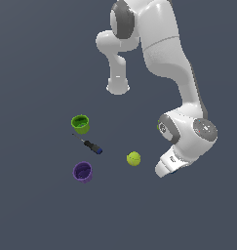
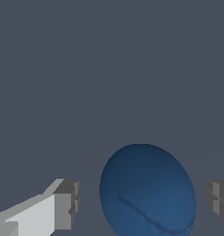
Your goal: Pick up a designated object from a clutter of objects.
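You see white arm (image 1: 181,93) bent low over tabletop (image 1: 37,215), wrist at roughly 4 o'clock of scene in exterior view. Fingers (image 2: 67,203) spread apart, released, gripping nothing. Dark blue ball (image 2: 148,191) sits between them in wrist view, gap on both sides; hidden in exterior view. Purple cup (image 1: 83,172) at 8 o'clock, green cup (image 1: 80,124) at 9 o'clock. Black-and-blue tool (image 1: 92,146) between those cups. Yellow-green ball (image 1: 133,158) just beside wrist.
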{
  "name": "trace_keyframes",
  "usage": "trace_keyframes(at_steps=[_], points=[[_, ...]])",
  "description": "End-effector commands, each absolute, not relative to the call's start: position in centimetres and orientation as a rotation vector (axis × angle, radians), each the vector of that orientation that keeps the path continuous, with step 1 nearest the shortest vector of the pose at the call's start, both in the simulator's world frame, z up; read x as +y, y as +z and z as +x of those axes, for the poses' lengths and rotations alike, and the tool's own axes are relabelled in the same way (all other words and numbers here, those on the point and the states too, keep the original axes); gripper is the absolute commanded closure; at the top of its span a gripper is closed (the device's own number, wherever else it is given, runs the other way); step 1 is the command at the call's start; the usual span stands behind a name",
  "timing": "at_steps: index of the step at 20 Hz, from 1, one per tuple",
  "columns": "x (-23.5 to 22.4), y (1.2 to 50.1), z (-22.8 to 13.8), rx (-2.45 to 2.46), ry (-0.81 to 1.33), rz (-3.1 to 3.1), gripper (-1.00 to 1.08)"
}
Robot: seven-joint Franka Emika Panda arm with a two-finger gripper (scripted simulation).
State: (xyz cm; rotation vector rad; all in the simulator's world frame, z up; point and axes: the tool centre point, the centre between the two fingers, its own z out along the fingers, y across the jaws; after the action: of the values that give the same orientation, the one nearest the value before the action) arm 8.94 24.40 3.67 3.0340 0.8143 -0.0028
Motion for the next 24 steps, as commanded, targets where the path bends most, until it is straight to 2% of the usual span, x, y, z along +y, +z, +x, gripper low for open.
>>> trace_keyframes(at_steps=[1, 4, 5, 17, 24], points=[[24.4, 3.1, 9.0, 0.814, 0.0, 3.034, -0.92], [24.5, 3.0, 9.1, 0.814, 0.0, 3.034, -0.92], [24.5, 3.0, 9.1, 0.814, 0.0, 3.034, 1.08], [24.4, 3.1, 9.1, 0.814, 0.0, 3.034, 1.08], [22.5, 4.6, 8.9, 0.814, 0.0, 3.034, 1.08]])
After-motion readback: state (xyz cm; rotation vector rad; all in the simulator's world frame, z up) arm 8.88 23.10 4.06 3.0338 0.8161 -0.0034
